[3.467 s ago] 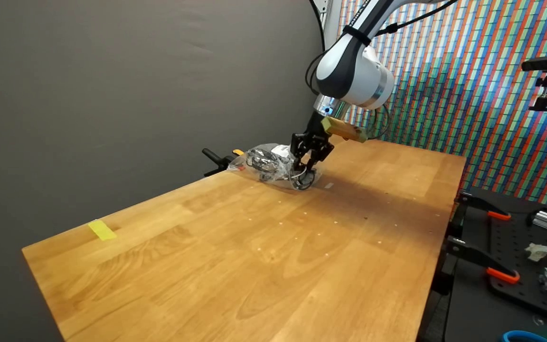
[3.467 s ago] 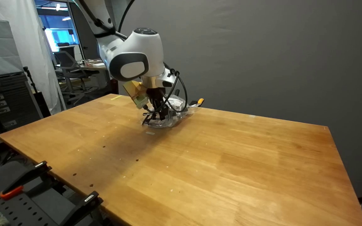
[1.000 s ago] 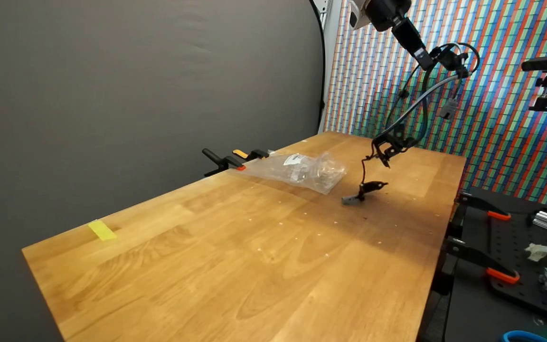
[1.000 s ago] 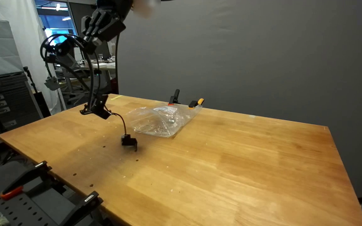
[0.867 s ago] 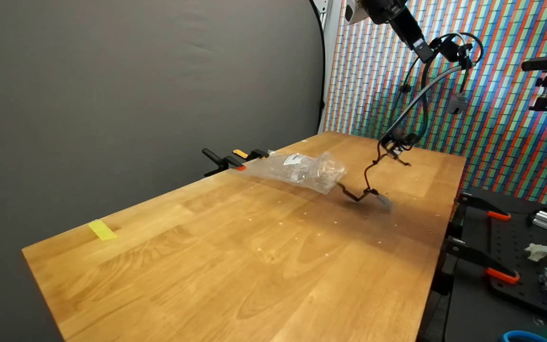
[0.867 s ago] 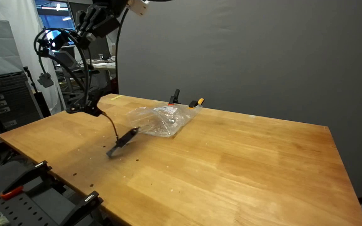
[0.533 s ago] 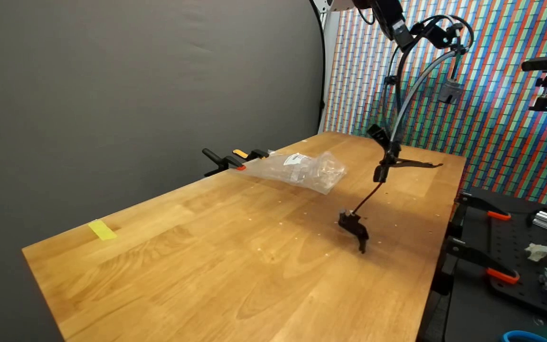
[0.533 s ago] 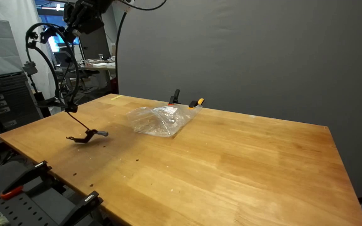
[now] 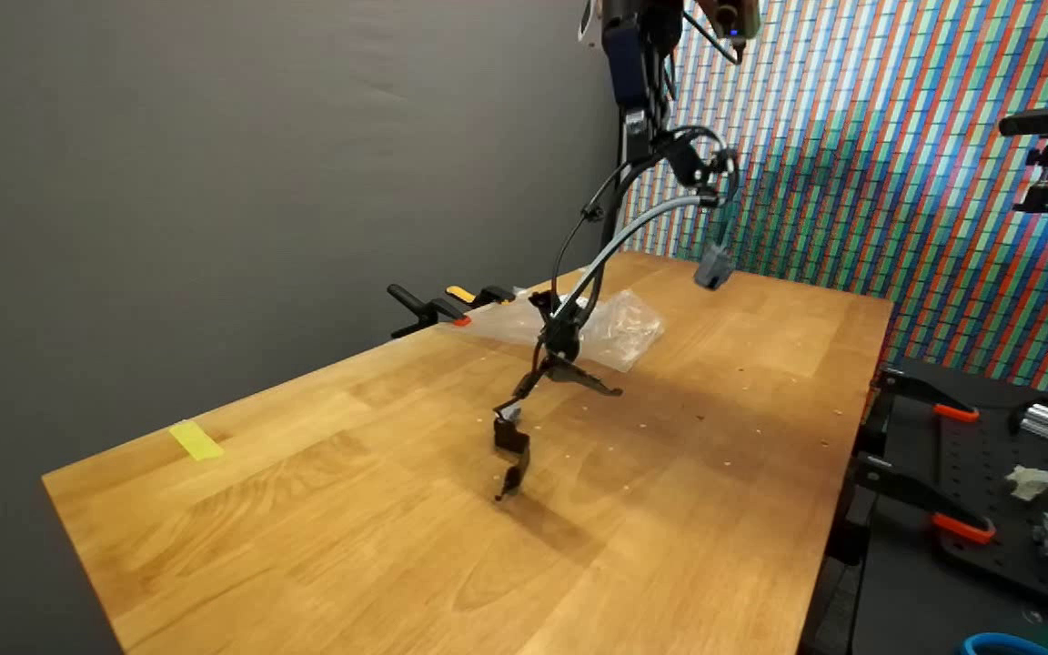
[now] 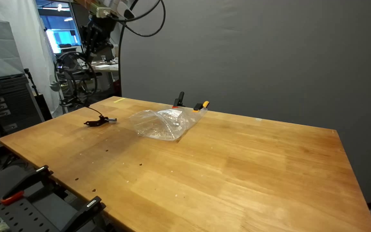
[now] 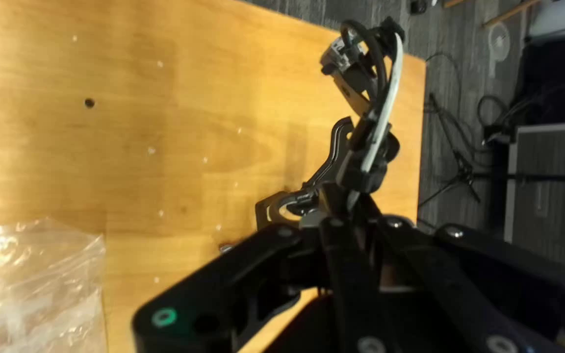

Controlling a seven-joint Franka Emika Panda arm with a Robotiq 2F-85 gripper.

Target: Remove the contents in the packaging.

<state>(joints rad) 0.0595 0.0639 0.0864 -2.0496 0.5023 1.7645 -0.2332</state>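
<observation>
My gripper is shut on the contents, a dark spindly item with black loops and a grey cable. It hangs below the fingers over the table. A lower piece dangles on a thin wire near the tabletop; I cannot tell if it touches. The wrist view shows the gripper with the contents between its fingertips. The packaging, a clear crinkly bag with a white label, lies flat on the table, apart from the gripper. The contents partly cover the bag in an exterior view.
Two clamps, one black and one yellow-tipped, sit at the table edge by the bag's end. A yellow strip is stuck near a corner. Orange-tipped clamps and a black perforated board stand beside the table.
The gripper was down at the bag 3.5 s ago; the contents are now out of it, hanging. In the last half second the gripper moved lower and across the table. The bag stayed put.
</observation>
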